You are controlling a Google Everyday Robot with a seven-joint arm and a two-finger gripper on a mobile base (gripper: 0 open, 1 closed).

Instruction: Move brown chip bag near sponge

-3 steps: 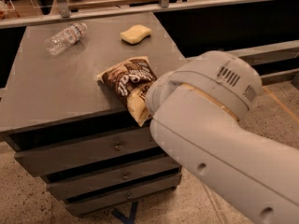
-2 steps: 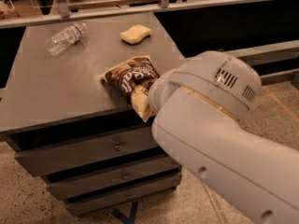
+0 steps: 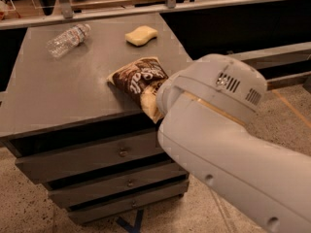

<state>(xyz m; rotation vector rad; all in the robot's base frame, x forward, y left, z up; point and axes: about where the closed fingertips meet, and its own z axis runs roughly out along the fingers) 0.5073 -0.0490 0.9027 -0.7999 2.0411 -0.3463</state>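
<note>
The brown chip bag is held in my gripper just above the grey cabinet top near its front right edge, with its cream near end sticking out past the edge. The pale yellow sponge lies at the back of the top, well apart from the bag. My white arm fills the lower right of the view. My gripper is hidden behind the arm, at the bag's near right end.
A clear plastic water bottle lies on its side at the back left of the top. The cabinet has drawers below. A railing runs behind it. Speckled floor lies to the right and below.
The bag has shifted a little to the right and toward the back, along with the arm's end. The sponge and bottle have not moved.
</note>
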